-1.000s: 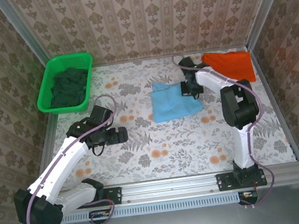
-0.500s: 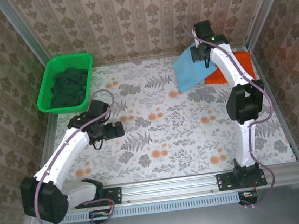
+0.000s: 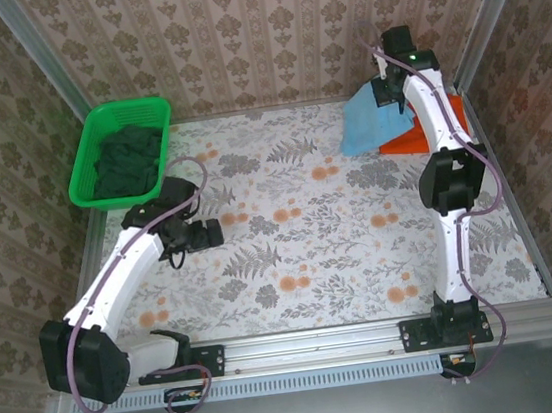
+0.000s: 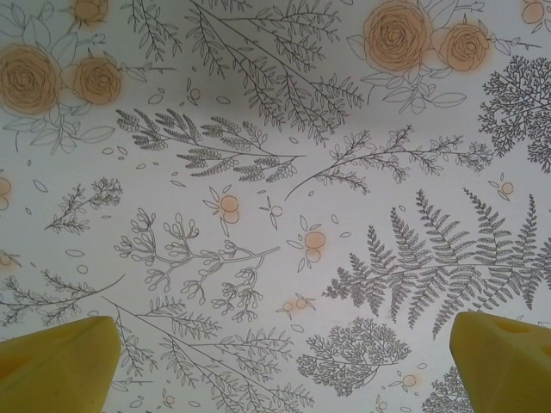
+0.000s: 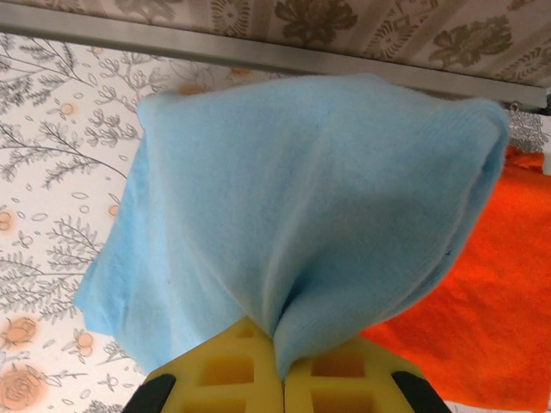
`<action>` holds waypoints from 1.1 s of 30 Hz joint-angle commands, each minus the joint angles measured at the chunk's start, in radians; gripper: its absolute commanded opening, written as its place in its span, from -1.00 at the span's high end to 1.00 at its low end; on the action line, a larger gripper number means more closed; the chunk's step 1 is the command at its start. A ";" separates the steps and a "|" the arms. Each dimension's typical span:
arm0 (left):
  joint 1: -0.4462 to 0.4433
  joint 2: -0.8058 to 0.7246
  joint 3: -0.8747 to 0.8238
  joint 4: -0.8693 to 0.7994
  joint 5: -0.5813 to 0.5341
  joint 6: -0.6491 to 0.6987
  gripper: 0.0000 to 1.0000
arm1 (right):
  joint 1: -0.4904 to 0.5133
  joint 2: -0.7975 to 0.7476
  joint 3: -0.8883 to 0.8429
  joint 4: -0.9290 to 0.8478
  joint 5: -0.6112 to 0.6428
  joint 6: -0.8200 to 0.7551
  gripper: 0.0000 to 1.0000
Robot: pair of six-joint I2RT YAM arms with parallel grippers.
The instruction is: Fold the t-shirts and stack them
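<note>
At about ten o'clock on the flowered table (image 3: 293,265) sits a green basket (image 3: 80,182) of dark cloth, most likely more t-shirts still to be folded. Towards nine o'clock the left gripper (image 3: 209,233) hovers low over bare tabletop, its jaws spread wide with nothing between them. Up at one o'clock, by the far edge, the light blue t-shirt (image 3: 362,125) hangs in the air as a folded bundle. It is pinched at one gathered spot by the right gripper (image 3: 384,90), whose jaws are clamped tight on the cloth. The wrist view shows the fabric bunching into the yellow pads (image 5: 258,379) and draping away in loose folds. Its lower edge overlaps the orange-red t-shirt (image 3: 409,143), which lies flat at two o'clock; whether the two touch I cannot tell. Both shirts look light, soft and limp. Held at a single point, the blue one sags and its fold may fall open, so it likely wants lowering gently and squarely onto the orange one. A surer hold would be through all layers at a folded edge or corner, not a single ply.
</note>
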 commanded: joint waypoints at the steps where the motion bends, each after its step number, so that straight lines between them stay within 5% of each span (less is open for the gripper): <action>1: 0.011 0.018 0.028 -0.035 -0.029 0.035 -0.99 | -0.043 -0.059 -0.025 -0.020 -0.059 -0.051 1.00; 20: 0.012 0.099 0.056 -0.075 -0.042 0.031 -1.00 | -0.280 0.072 0.053 0.025 -0.155 -0.005 0.95; 26: 0.014 0.098 0.050 -0.094 -0.046 0.023 -1.00 | -0.342 0.188 0.106 -0.005 -0.041 0.118 -0.06; 27: 0.015 0.097 0.049 -0.097 -0.046 0.023 -1.00 | -0.353 0.207 0.133 -0.029 -0.022 0.140 -0.89; 33: 0.014 0.072 0.056 -0.121 -0.061 0.014 -1.00 | -0.380 0.184 0.163 -0.110 0.034 0.239 -0.99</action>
